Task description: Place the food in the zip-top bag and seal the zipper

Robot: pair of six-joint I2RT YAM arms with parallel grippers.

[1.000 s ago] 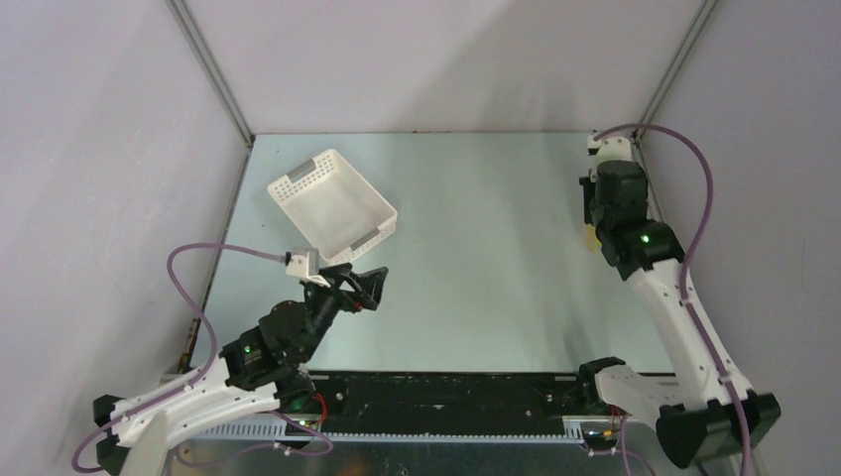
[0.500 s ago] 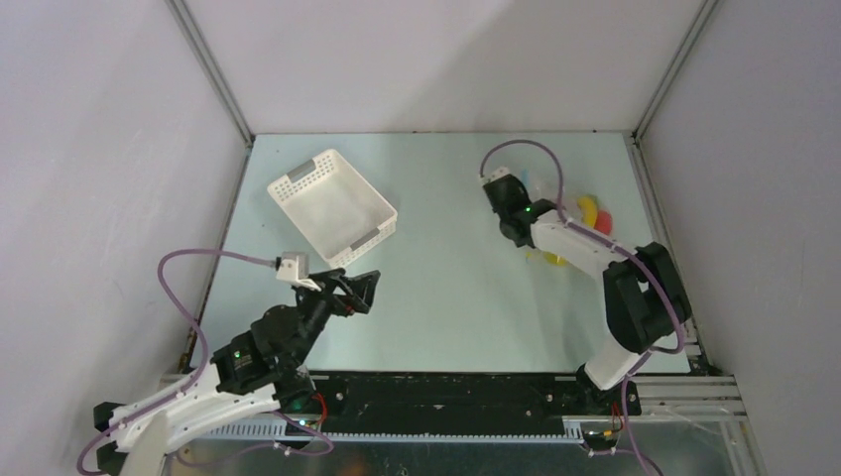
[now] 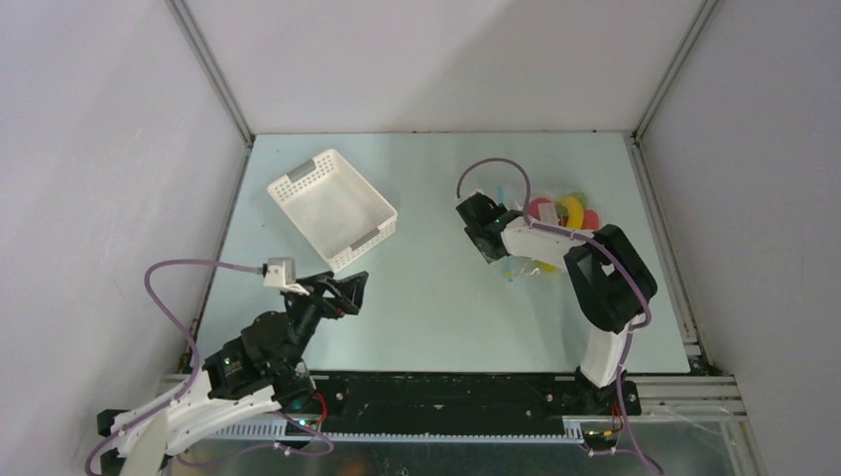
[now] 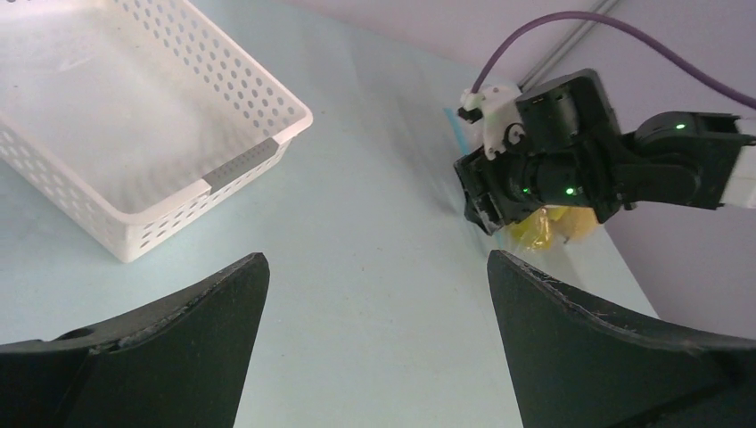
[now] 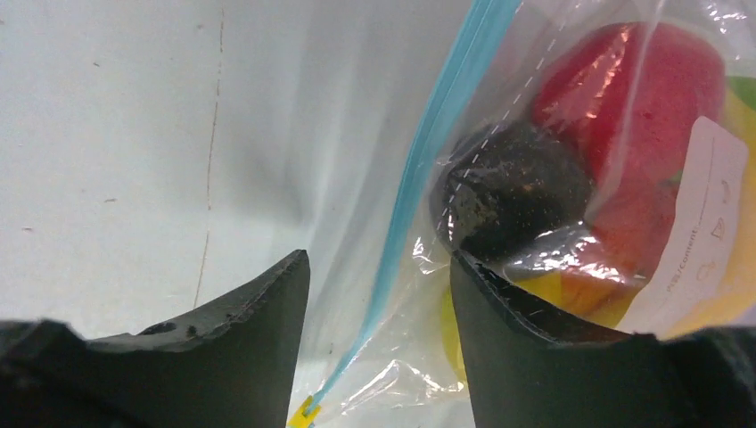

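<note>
Since the earlier frame the right tool [image 5: 379, 260] has shifted left and nearer, and the left tool [image 4: 374, 267] has drawn back. Both are released. The bag [image 5: 526, 53] holds the food [image 5: 624, 116] at the far right of the bench [image 3: 446, 297]. Its zipper [image 5: 419, 178] runs between the right tool's fingers.

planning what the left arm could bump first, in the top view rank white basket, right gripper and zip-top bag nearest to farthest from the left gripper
From the left gripper:
1. white basket, just beyond it, on the table's left side.
2. right gripper, across to the right, mid-table.
3. zip-top bag, farther right, past that gripper.
</note>
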